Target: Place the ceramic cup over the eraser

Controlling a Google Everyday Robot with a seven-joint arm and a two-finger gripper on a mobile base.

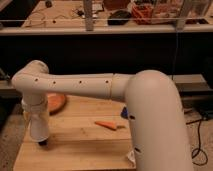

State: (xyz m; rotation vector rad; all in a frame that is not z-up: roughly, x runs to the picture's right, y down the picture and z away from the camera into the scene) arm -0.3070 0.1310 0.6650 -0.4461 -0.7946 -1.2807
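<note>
Over the wooden table (85,145) hangs the closed tool (43,143).

The claw (44,143) is over the left side of the tabletop (80,152). A dish (56,102) sits behind it, and a carrot (106,124) lies to its right.

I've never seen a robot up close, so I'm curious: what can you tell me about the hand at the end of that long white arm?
The gripper shows only as a small dark tip below the white cylindrical wrist, which hides most of it. It hangs pointing straight down over the front left part of the wooden table; whether it touches the surface cannot be told. It is shut, and nothing can be seen in it.
</note>
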